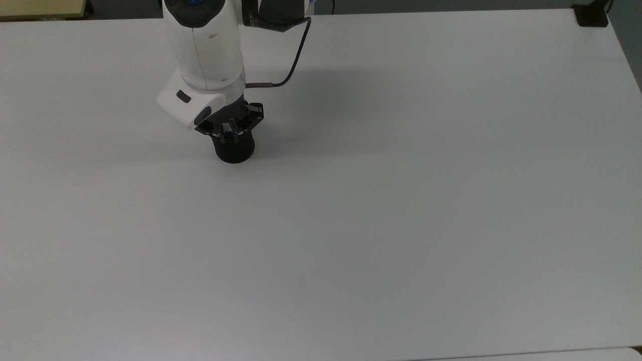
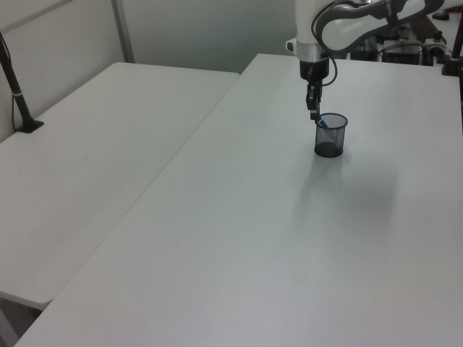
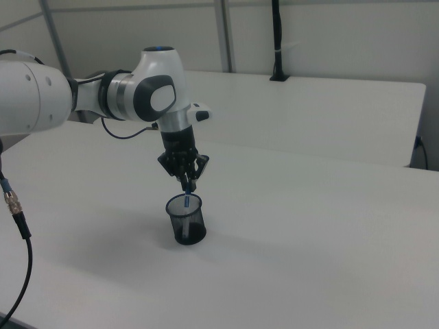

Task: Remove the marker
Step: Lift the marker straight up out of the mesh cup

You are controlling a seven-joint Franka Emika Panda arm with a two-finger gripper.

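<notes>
A black mesh cup (image 1: 234,151) stands on the white table (image 1: 401,200), toward the top view's upper left. The marker (image 3: 186,200) leans inside it, its blue upper end (image 2: 323,123) poking above the rim. My gripper (image 1: 228,132) hangs straight down over the cup's mouth. Its fingers (image 3: 182,171) come together in a narrow V and are shut on the marker's blue top. In the top view a small blue spot of the marker (image 1: 228,136) shows between the fingertips. The left view has the gripper (image 2: 314,113) just above the cup (image 2: 330,137). The marker's lower part sits behind the mesh of the cup (image 3: 187,223).
A dark cable (image 1: 296,55) loops from the arm's wrist. A black clamp (image 1: 592,15) sits at the table's far right corner in the top view. A second white table (image 2: 94,144) adjoins, carrying a black post (image 2: 14,79).
</notes>
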